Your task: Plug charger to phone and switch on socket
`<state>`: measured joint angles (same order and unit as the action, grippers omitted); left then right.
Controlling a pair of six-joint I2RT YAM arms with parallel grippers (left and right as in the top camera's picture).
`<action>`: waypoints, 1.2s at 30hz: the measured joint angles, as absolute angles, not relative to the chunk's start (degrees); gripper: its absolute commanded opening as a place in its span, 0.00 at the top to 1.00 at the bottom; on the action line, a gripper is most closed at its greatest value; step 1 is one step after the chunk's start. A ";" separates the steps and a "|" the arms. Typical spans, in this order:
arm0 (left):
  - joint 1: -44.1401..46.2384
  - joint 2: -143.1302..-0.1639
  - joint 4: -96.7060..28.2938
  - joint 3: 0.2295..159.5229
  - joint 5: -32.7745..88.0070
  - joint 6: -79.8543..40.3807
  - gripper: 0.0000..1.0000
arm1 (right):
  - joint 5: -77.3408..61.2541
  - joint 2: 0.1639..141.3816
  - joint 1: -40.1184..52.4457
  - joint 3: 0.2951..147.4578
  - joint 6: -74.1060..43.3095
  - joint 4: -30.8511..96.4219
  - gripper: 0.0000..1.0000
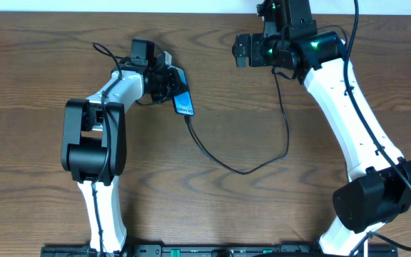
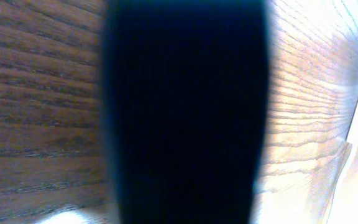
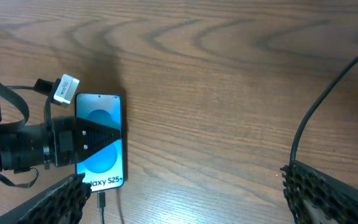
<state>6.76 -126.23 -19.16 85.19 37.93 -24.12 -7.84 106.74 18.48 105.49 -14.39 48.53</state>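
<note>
1. A small black-edged smartphone with a bright blue screen (image 1: 183, 102) lies flat and screen-up on the brown wood-grain table (image 1: 34, 64), left of centre.
2. The left gripper (image 1: 168, 84) is right on top of it. Its jaws are squeezed fully together with nothing I can see pinched between them, and the tip sits over the screen.
3. The left wrist cam is no help, just a big dark blur filling the middle.
4. The long thin black charger cable (image 1: 245, 171) meets the phone's "Galaxy" end with its small connector tip (image 3: 102, 200). From there it loops across the table and climbs toward the right arm. I can't tell if the tip is fully seated.
5. The right gripper (image 1: 241, 50) hangs near the far edge, well apart from the phone. Its jaws are spread wide and its fingers (image 3: 319, 186) are empty, with the cable passing just beside one of them.
</note>
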 measured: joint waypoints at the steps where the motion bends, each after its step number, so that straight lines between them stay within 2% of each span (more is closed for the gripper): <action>1: 6.76 -126.23 -19.14 85.19 37.93 -24.12 0.93 | -7.84 106.74 18.48 105.49 -14.39 48.53 0.01; 6: 6.76 -126.23 -19.14 85.19 37.91 -24.12 0.92 | -7.84 106.74 18.48 105.49 -14.39 48.53 0.01; 10: 6.76 -126.23 -19.14 85.19 37.74 -23.99 0.85 | -7.84 106.74 18.48 105.49 -14.39 48.53 0.01; 20: 6.76 -126.23 -19.53 85.19 37.52 -24.14 0.83 | -7.84 106.74 18.48 105.49 -14.39 48.51 0.01; 21: 6.76 -126.23 -19.53 85.19 37.50 -24.14 0.78 | -7.84 106.74 18.48 105.49 -14.39 48.53 0.01; 25: 6.76 -126.23 -19.55 85.19 37.47 -24.12 0.76 | -7.84 106.74 18.48 105.49 -14.39 48.53 0.01; 36: 6.76 -126.23 -19.64 85.19 37.50 -24.14 0.75 | -7.84 106.74 18.48 105.49 -14.39 48.51 0.01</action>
<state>6.76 -126.23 -19.64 85.19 37.50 -24.14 -7.84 106.74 18.48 105.49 -14.39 48.51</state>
